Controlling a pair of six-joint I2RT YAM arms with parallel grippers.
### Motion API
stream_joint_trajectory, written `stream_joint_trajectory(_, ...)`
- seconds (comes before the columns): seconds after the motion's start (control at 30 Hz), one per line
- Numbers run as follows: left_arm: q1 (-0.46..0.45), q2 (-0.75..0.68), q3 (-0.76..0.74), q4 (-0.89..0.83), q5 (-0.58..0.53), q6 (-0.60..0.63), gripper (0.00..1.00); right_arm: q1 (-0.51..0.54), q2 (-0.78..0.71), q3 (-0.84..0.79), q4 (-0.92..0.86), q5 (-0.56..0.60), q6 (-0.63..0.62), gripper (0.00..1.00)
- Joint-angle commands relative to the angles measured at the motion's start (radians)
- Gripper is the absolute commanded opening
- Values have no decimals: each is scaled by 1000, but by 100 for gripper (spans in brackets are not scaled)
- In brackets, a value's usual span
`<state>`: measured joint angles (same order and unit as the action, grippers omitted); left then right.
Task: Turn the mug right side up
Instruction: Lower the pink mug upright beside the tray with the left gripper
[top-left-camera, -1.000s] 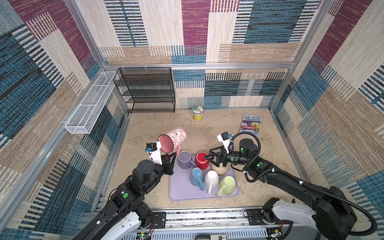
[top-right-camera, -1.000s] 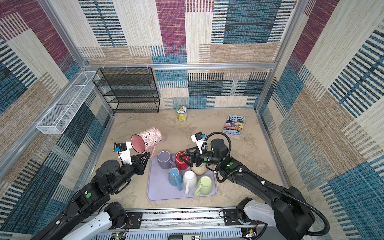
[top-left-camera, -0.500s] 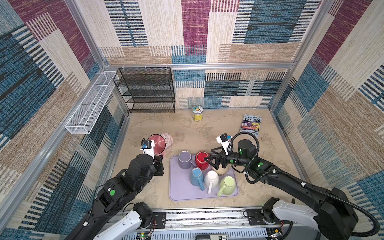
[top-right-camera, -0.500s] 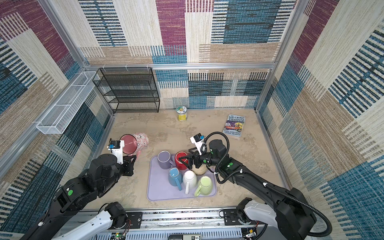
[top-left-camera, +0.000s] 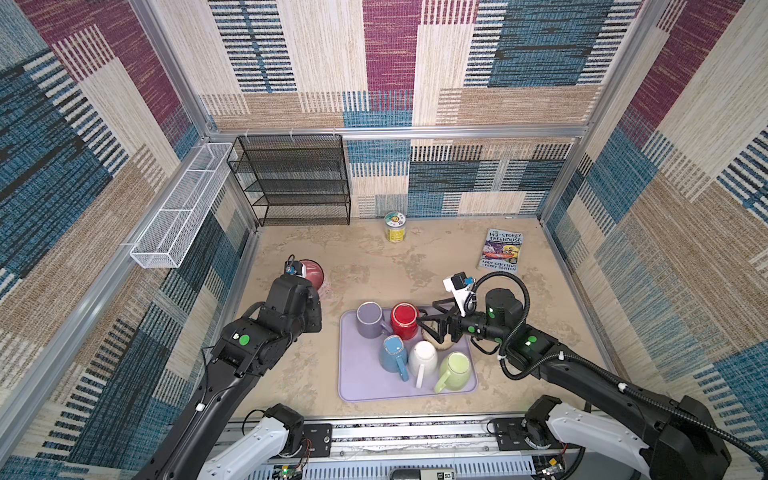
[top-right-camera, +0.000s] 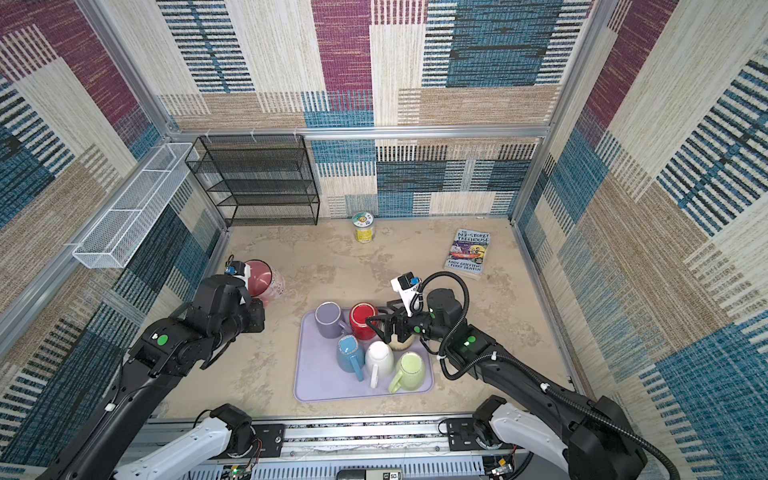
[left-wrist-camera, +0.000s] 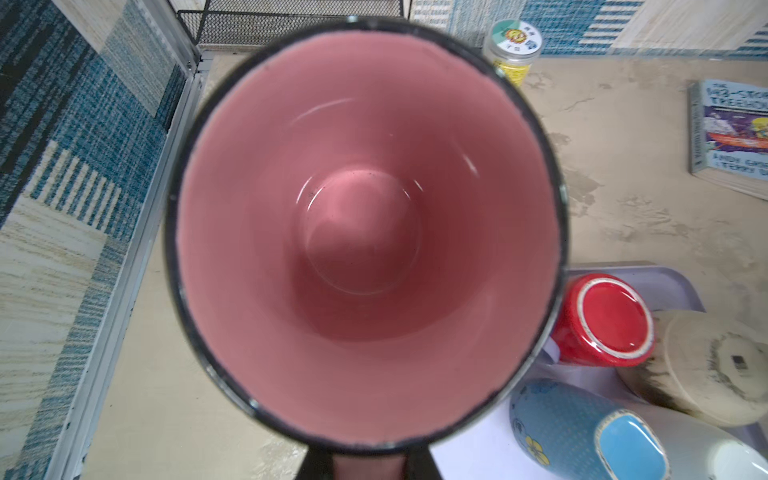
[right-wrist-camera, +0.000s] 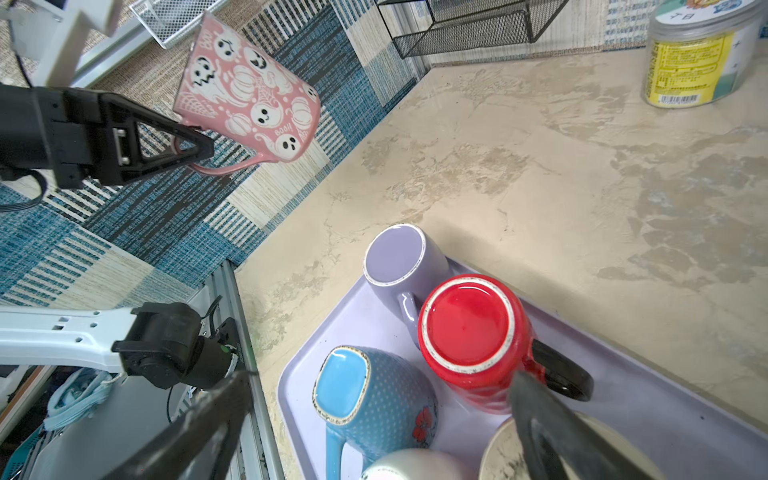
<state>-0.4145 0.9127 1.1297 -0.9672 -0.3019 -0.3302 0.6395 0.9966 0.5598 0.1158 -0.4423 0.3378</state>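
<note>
Pink ceramic mug printed with white ghosts and pumpkins (right-wrist-camera: 245, 83), lifted clear of the beige tabletop (top-left-camera: 374, 266). Pinched by its looped handle in the closed left gripper (right-wrist-camera: 195, 151), body jutting just beyond the fingertips. Tilted, with the open mouth facing back toward the wrist and partly upward.

Right gripper (top-left-camera: 426, 327) spread wide and empty, hovering low over a lilac plastic tray (top-left-camera: 361, 386) of 6 mugs. Just ahead of its fingertips, a red upside-down mug (top-left-camera: 404, 320); directly beneath, a beige upside-down mug (left-wrist-camera: 706, 365).

Judged to be mid-flip, the turn not yet complete. Next move probably calls for rolling the left wrist until the rim sits level and uppermost. Then lowering the base flat onto bare tabletop below the gripper, and parting the jaws without dragging the handle.
</note>
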Motion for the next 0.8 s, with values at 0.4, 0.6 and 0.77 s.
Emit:
stream_joint_trajectory(0.4,262,255,27,228,132,126,0,2,4,-11,59,-23,20,100)
stream_joint_trajectory(0.6,318,344,44,281,168,129,0,2,8,-12,56,-20,13,100)
stream_joint_trajectory(0.77,360,412,49,331,182,160,0,2,15,-12,57,-11,9,100)
